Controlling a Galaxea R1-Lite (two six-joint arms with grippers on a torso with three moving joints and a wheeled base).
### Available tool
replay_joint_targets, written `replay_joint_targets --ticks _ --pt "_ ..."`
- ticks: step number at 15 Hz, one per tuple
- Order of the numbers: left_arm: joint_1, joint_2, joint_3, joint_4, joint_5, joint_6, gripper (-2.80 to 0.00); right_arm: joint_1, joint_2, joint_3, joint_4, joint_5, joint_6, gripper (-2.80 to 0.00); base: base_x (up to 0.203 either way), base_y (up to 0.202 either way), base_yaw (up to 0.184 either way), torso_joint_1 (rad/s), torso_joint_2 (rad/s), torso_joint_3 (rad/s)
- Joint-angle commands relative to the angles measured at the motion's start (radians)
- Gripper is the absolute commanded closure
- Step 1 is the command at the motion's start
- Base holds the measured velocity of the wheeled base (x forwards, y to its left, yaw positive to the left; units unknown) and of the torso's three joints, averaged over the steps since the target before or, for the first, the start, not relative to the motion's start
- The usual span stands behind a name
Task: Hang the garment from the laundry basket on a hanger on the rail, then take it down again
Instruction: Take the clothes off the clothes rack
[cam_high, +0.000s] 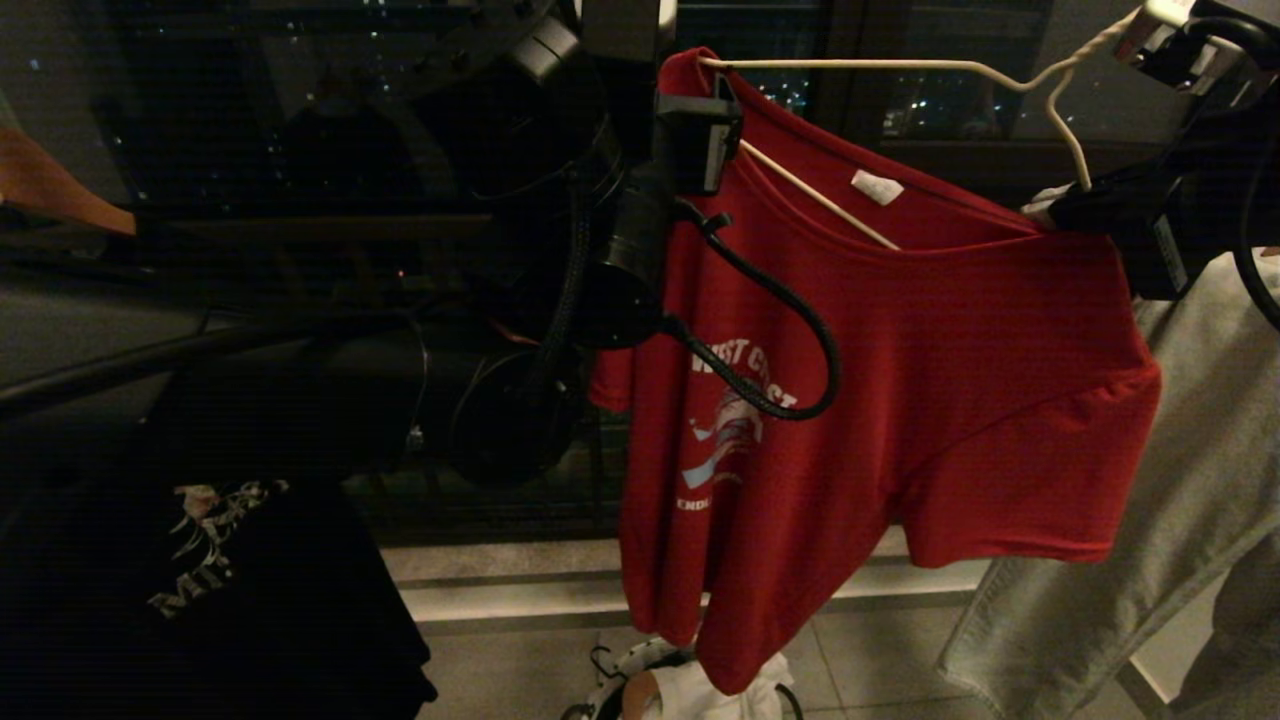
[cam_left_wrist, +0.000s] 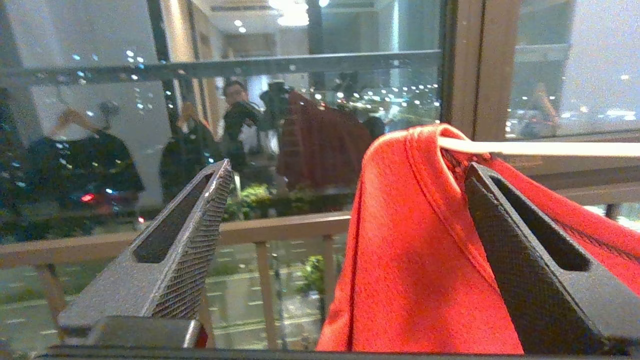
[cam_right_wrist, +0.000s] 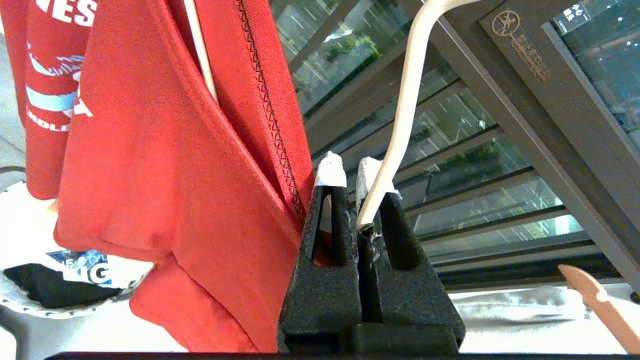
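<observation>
Red knit cloth, thin and limp: the shirt (cam_high: 880, 380) drapes from the hanger (cam_high: 900, 66), high in the scene, above the basket (cam_high: 640, 690) on the floor. It looks light and will sag and slide wherever it is not supported. The wire hanger is stiff but springy and smooth, so cloth can slip along it. The right hand (cam_right_wrist: 361, 187) is clenched on the wire near its neck, a sound hold. The left hand (cam_left_wrist: 345, 240) is released, one finger against the far-left shoulder fold; pinching the seamed hem there should grip best.
</observation>
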Motion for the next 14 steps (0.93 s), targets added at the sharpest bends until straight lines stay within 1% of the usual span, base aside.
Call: replay_joint_targets --ticks 1,6,14 --pt "0.008 0.018 -0.022 -0.007 0.007 0.01 -2.8 0.0 -0.002 0.0 0.0 0.001 -0.003 0.0 0.0 0.0 0.0 0.0 0.0 0.0" --pt "0.036 0.043 -0.029 -0.012 0.033 0.017 -2.8 0.001 -0.008 0.0 0.0 0.001 -0.004 0.0 0.0 0.0 0.0 0.0 0.0 0.0" --pt "0.035 0.032 -0.026 -0.015 0.038 0.018 -2.8 0.001 -0.006 0.0 0.0 0.001 -0.002 0.0 0.0 0.0 0.0 0.0 0.0 0.0"
